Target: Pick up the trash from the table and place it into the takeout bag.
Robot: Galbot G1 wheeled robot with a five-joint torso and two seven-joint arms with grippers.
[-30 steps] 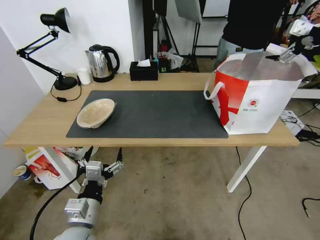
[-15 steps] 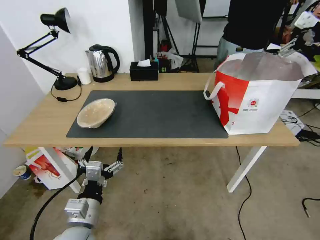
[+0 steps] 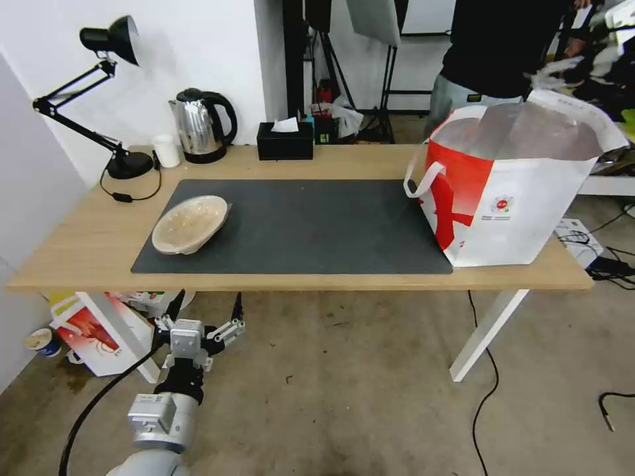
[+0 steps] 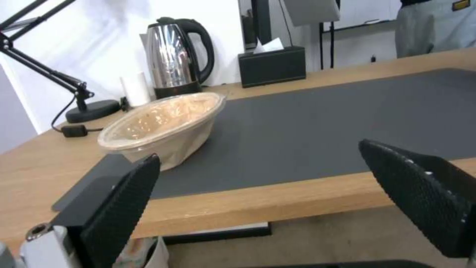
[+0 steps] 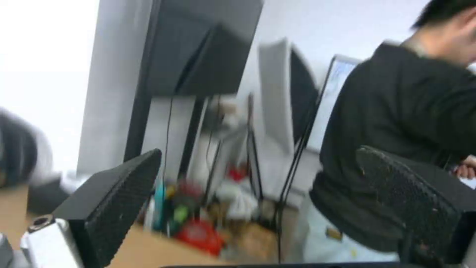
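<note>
Lifting away above the takeout bag, the right gripper, fingers spread and empty, suggests a drop-off is done, leaving the tan bowl well left of the bag and the left gripper, also spread and empty, idle in front of the table.

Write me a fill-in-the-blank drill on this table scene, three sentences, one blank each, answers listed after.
1. The shallow tan bowl rests on the dark-grey ____ on the table.
2. The left gripper is held level with its fingers open just off the table's ____ edge.
3. The takeout bag stands at the table's ____ end, with the right gripper above its far rim.

Missing words: mat; front; right
</note>
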